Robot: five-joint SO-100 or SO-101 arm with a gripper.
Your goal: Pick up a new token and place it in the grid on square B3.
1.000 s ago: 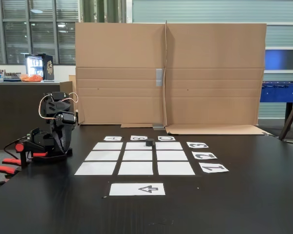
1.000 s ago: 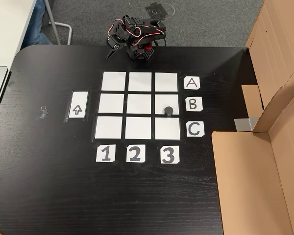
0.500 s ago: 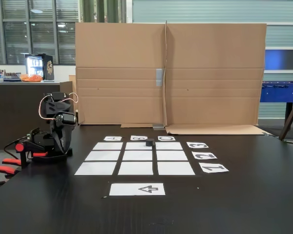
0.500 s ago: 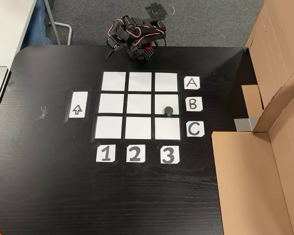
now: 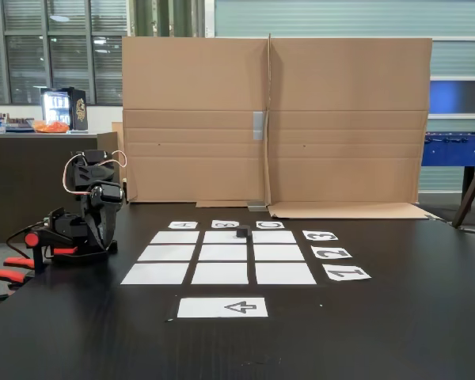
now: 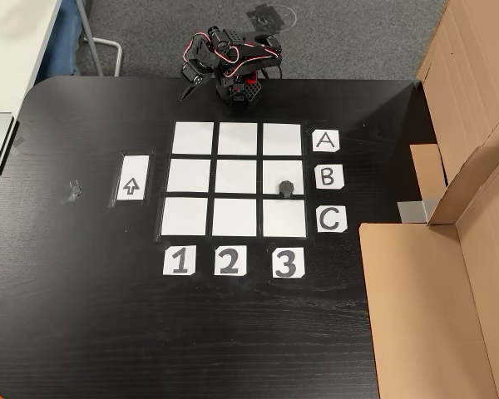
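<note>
In the top-down fixed view, at the far left, the dark table [image 6: 83, 316] carries a small scuff of tape, and just right of it lies the white sheet with a black arrow [image 6: 131, 179], taped flat and set apart from the grid. My arm [image 6: 233, 62] sits folded at the table's top edge, above the grid's first row, with my gripper [image 6: 188, 86] tucked down at its left side, pointing down and to the left over the table. It holds nothing; the jaws look drawn close together, but they are too small and dark for me to tell how far they stand apart.

Below me the grid [image 6: 237, 179] spreads as nine white rectangles with dark gaps. Under it sit the labels 1, 2 and 3 [image 6: 288, 263], and at its right side the labels A, B [image 6: 328, 177] and C. Square B3 [image 6: 283, 178] is the right-hand one of the middle row, level with B and above 3. The token [image 6: 287, 188] rests on it, low in the square and a little right of its middle, well apart from my gripper.

Further right, brown cardboard sheets [image 6: 432, 307] cover the table's corner and rise along the edge.

In the low fixed view my arm [image 5: 91, 210] is at the left, folded over its base, red clamps [image 5: 8, 273] beside it. The token [image 5: 242, 232] stands on the far middle square, in front of the B label, and the cardboard wall [image 5: 273, 119] stands behind
</note>
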